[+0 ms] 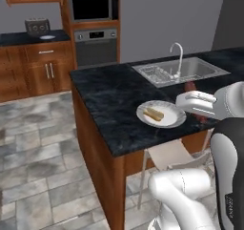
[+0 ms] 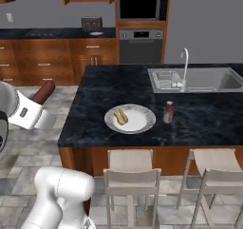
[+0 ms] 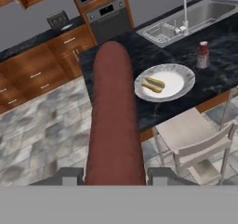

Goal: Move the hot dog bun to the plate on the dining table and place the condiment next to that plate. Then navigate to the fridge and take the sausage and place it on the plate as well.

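Your gripper (image 3: 114, 176) is clamped on the sausage (image 3: 113, 116), which juts lengthwise from between the jaws (dark red-brown, rounded tip), held in the air off the near edge of the dining table (image 2: 95, 95). On that black top you see the plate (image 2: 140, 123) carrying the hot dog bun (image 2: 121, 117) at its left side. The condiment (image 2: 168, 112) stands upright just beside the plate's right rim, near the sink (image 2: 209, 81).

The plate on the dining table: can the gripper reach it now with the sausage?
Probably yes: the gripper holds the sausage off the table's edge, and the plate lies open, only the bun on it.
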